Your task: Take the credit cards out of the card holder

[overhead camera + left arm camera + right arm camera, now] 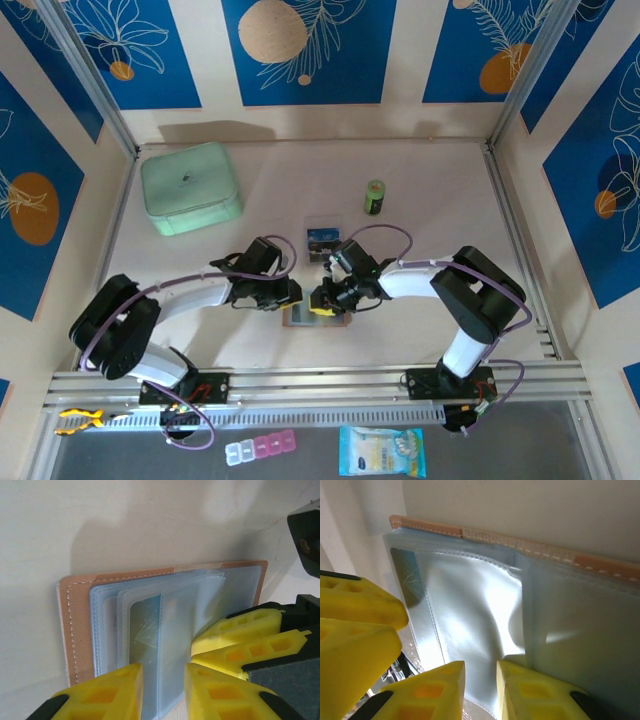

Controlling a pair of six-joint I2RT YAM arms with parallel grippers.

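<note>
Two part-open: left pincer [164, 675], right pincer [480, 667], at card holder [75, 630]; wrist views reveal sleeved card [145, 630], overhead loose credit cards [322, 242].

The card holder [302, 319] lies on the table [430, 190]; the credit cards [322, 243] lie just behind it, the case [190, 188] back left.
</note>
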